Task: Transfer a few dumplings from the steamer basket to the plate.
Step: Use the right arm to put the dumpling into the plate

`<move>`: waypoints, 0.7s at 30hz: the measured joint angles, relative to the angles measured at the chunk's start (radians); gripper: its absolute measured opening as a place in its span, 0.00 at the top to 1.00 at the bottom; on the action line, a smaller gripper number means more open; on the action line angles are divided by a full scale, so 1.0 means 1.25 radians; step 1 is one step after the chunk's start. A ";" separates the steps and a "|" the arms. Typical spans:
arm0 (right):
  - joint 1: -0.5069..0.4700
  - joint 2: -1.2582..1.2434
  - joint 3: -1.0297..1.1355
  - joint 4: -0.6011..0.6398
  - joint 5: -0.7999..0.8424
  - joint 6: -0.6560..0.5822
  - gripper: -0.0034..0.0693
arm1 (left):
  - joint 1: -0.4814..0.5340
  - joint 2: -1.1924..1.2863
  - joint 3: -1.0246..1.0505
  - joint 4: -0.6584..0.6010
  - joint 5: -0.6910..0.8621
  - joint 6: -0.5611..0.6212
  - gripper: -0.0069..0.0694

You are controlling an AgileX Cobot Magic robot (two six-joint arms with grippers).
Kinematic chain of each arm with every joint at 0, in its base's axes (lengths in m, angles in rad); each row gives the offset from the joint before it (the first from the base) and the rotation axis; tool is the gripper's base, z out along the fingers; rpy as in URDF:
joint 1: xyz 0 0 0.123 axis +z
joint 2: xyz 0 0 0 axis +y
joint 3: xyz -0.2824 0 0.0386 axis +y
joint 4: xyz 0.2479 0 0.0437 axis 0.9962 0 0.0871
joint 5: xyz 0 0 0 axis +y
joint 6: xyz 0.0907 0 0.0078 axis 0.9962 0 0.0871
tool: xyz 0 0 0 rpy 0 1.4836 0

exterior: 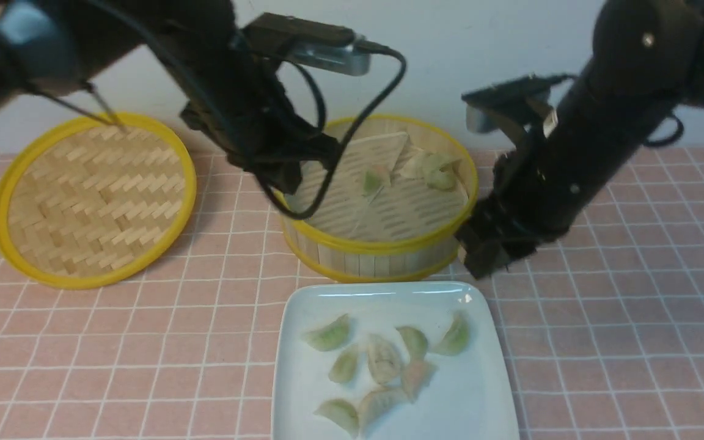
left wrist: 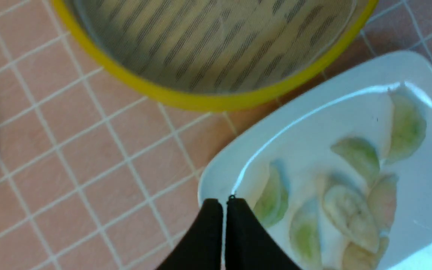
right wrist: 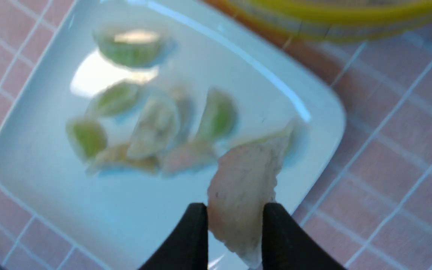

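Observation:
My right gripper [right wrist: 234,206] is shut on a pinkish-white dumpling [right wrist: 244,183], hanging over the far right corner of the white plate [right wrist: 51,180]. In the front view this gripper [exterior: 489,260] sits just right of the steamer basket [exterior: 382,244], above the plate's [exterior: 462,397] far right corner. Several green and pale dumplings [exterior: 382,360] lie on the plate. A few dumplings [exterior: 431,168] remain in the basket. My left gripper [left wrist: 223,200] is shut on nothing; it hovers by the basket's left side [exterior: 285,180], over the plate's [left wrist: 313,112] corner.
The shallow woven bamboo lid [exterior: 92,198] with a yellow rim lies at the left on the pink tiled cloth. The basket's yellow rim [left wrist: 201,101] stands close behind the plate. A cable loops from the left arm over the basket.

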 joint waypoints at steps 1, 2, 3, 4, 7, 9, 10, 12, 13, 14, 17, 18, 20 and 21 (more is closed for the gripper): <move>0.000 -0.028 0.067 0.019 -0.019 -0.009 0.72 | -0.007 0.053 -0.057 0.001 0.004 0.001 0.92; 0.000 -0.041 0.093 0.032 -0.026 -0.016 0.72 | -0.012 0.096 -0.105 0.002 0.006 0.002 0.92; 0.000 -0.054 0.145 0.053 -0.041 -0.026 0.72 | -0.016 0.144 -0.153 0.004 0.009 0.002 0.92; 0.000 -0.054 0.145 0.053 -0.041 -0.026 0.72 | -0.016 0.144 -0.153 0.004 0.009 0.002 0.92; 0.014 -0.061 0.232 0.084 -0.067 -0.058 0.72 | -0.022 0.253 -0.299 0.009 0.022 0.002 0.88; 0.034 -0.059 0.271 0.084 -0.094 -0.065 0.72 | -0.022 0.305 -0.364 0.015 0.018 0.002 0.83; 0.046 -0.059 0.281 0.082 -0.111 -0.062 0.72 | -0.022 0.332 -0.393 0.019 0.008 0.002 0.80; 0.061 -0.059 0.288 0.082 -0.132 -0.056 0.72 | -0.022 0.369 -0.424 0.023 -0.032 0.002 0.71; 0.069 -0.059 0.290 0.082 -0.142 -0.055 0.72 | -0.022 0.381 -0.430 0.024 -0.052 0.002 0.67; 0.077 -0.059 0.290 0.082 -0.151 -0.053 0.70 | -0.022 0.394 -0.434 0.027 -0.076 0.002 0.62; 0.091 -0.059 0.290 0.082 -0.167 -0.052 0.66 | -0.022 0.418 -0.436 0.033 -0.124 0.002 0.52; 0.100 -0.059 0.290 0.081 -0.173 -0.052 0.61 | -0.022 0.432 -0.436 0.036 -0.147 0.002 0.47; 0.105 -0.059 0.290 0.080 -0.173 -0.052 0.55 | -0.022 0.443 -0.436 0.042 -0.172 0.002 0.42; 0.105 -0.059 0.290 0.081 -0.173 -0.052 0.50 | -0.022 0.447 -0.436 0.045 -0.179 0.002 0.40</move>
